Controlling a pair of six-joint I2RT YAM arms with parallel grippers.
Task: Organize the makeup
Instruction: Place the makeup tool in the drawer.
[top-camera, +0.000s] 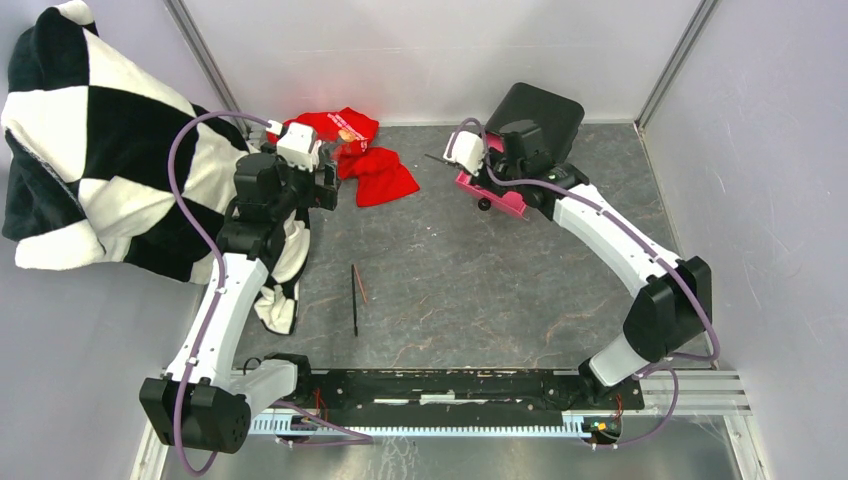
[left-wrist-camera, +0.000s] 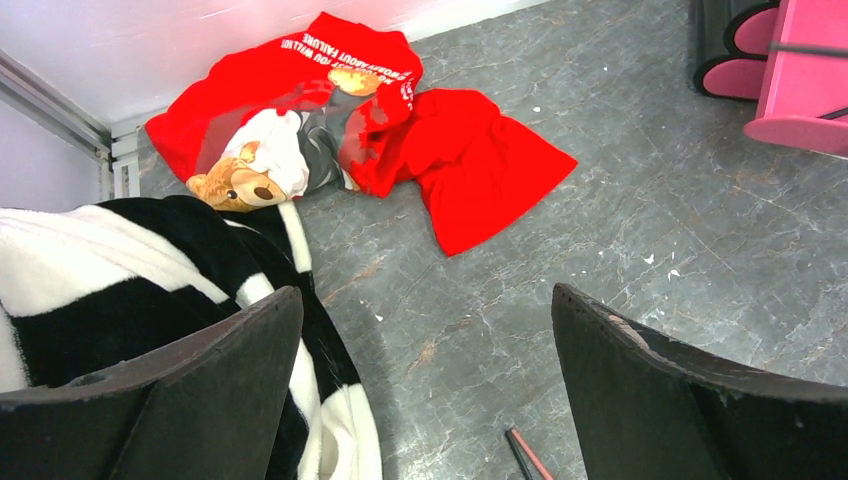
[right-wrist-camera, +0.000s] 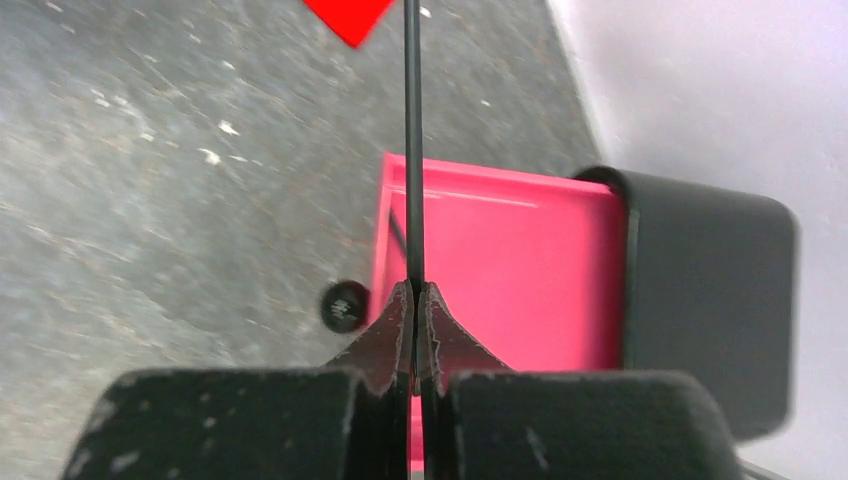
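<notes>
Jaws of the right gripper (right-wrist-camera: 413, 300) pinch a black pencil (right-wrist-camera: 411, 150) over the pink drawer (right-wrist-camera: 500, 260), seemingly clear of it. Well apart from that drawer, the left gripper (left-wrist-camera: 425, 300) gapes wide.

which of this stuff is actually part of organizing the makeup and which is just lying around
Part of the job:
thin black pencil in the right gripper
two pencils on the table
open pink drawer of the black box, likely where they go

Just lying about:
red cloth
black-and-white blanket
</notes>
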